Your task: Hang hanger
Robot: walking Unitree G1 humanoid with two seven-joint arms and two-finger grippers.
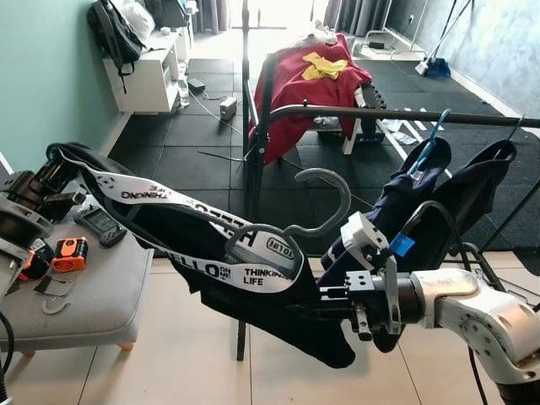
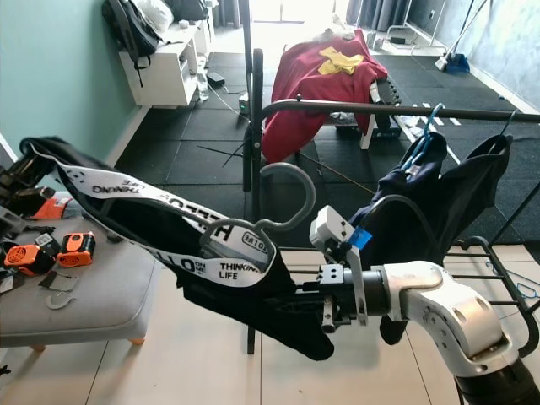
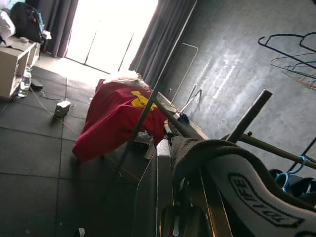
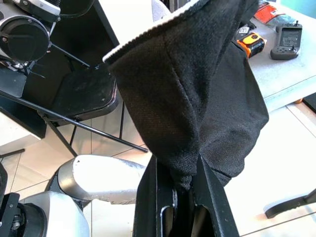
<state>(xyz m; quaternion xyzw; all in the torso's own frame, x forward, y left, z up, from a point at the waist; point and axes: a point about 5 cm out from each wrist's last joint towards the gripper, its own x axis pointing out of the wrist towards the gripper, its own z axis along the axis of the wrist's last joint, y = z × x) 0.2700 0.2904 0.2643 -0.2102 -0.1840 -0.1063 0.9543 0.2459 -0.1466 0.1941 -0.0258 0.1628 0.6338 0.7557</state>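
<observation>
**Garment held between both grippers, short of the rail**

Nearest you, the right gripper [image 4: 175, 190] has its two black fingers pinched on the lower fold of the black garment [image 1: 253, 295], the cloth bunched between them. That garment, with its white band [image 1: 181, 207] printed in black lettering, is draped on a grey hanger [image 1: 325, 198] whose hook curls upward at the middle of the head views. The left gripper [image 3: 182, 197] holds the far shoulder end out to your left, above the grey ottoman [image 1: 84, 295]; the white band lies over one of its fingers, so you cannot tell whether they are spread or pressed. The hanger sits below and in front of the dark clothes rail [image 1: 396, 114], not touching it. Two dark garments [image 1: 456, 190] already hang on that rail to your right. Orange tools [image 1: 67, 253] lie on the ottoman, and a red cloth [image 1: 304, 89] drapes over a rack behind.
</observation>
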